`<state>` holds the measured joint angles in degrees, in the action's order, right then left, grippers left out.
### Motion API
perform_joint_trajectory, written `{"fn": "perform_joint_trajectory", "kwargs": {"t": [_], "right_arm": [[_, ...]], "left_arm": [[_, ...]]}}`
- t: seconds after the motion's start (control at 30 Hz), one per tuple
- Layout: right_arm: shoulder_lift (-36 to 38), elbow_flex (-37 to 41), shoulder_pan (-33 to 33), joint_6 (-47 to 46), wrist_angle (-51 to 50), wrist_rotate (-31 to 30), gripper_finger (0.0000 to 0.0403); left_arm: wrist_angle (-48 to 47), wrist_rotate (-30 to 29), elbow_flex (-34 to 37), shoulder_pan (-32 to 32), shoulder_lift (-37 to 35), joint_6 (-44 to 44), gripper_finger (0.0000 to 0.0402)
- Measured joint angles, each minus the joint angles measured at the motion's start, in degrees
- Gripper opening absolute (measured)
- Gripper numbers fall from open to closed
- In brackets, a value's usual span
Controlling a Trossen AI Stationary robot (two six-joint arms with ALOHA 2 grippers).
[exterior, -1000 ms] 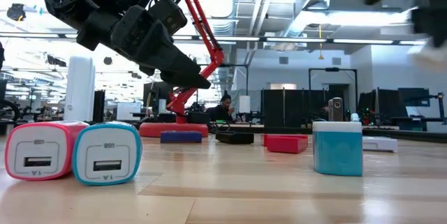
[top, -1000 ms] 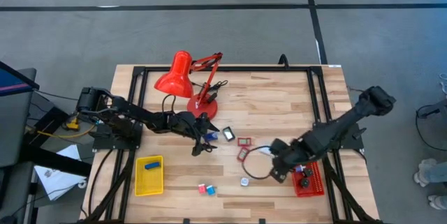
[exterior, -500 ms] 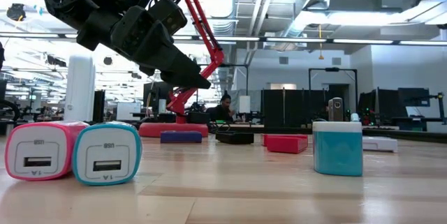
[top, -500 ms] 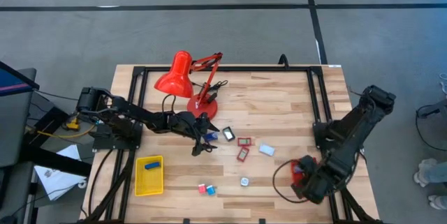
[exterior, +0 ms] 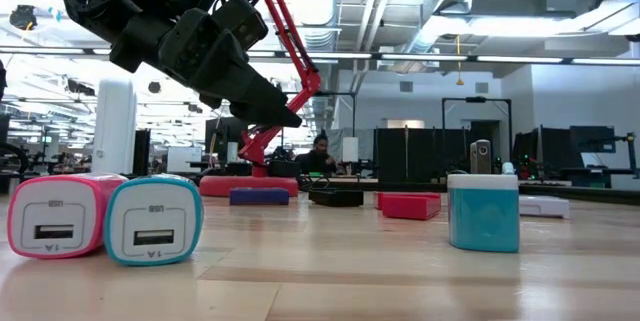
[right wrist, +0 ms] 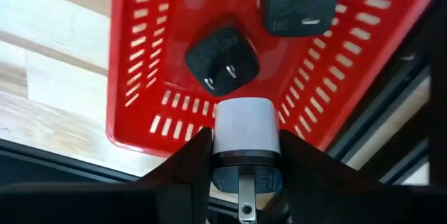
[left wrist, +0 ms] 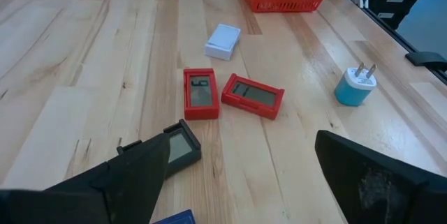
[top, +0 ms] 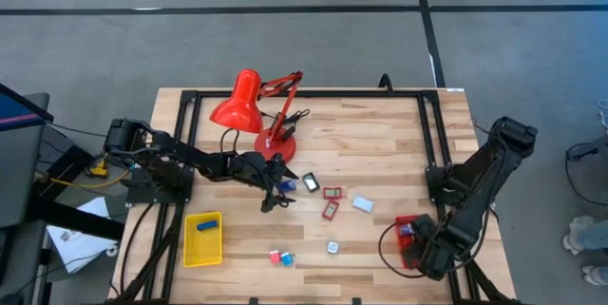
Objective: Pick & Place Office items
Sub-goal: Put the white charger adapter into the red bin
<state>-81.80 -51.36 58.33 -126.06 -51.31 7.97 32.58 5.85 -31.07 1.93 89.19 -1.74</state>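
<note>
The right claw (right wrist: pixel 246 155) grips a white charger (right wrist: pixel 246 128) and has swung from the loose items mid-surface to hang over the red tray (right wrist: pixel 140 77), apparently ready to drop it beside two black plugs (right wrist: pixel 223 60). The left claw (left wrist: pixel 237 175) waits open just short of the red timers (left wrist: pixel 200 93).

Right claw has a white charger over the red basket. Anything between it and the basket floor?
Nothing visible blocks the drop. The right claw holds the white charger above a bare part of the red basket. Two black chargers already lie inside, one just beyond the spot below, so it may land against it.
</note>
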Motion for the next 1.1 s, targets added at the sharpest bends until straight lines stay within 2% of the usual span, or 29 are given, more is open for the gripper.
{"fn": "perform_joint_trajectory", "kwargs": {"t": [0.27,0.53,0.73,0.8,0.97,1.1], "right_arm": [[0.0,3.8,-0.4,0.0,3.8,3.9,0.0125],[0.0,4.1,-1.7,0.0,3.8,4.3,0.0125],[0.0,4.1,-3.0,0.5,3.6,7.6,0.016],[0.0,4.1,-3.4,0.5,3.6,8.3,0.0155],[0.0,4.1,-3.7,0.6,3.3,8.3,0.0113],[0.0,4.1,-3.8,0.6,2.0,8.1,0.0114]], "left_arm": [[-0.1,0.0,0.0,0.0,0.0,0.0,0.0352],[-0.2,0.0,0.0,0.0,0.0,0.0,0.0353],[-0.2,0.0,0.0,0.0,0.0,0.0,0.0353],[-0.2,0.0,0.0,0.0,0.0,0.0,0.0353],[-0.2,0.0,0.0,0.0,0.0,0.0,0.0352],[-0.7,0.0,0.0,0.0,0.0,0.0,0.0353]]}}
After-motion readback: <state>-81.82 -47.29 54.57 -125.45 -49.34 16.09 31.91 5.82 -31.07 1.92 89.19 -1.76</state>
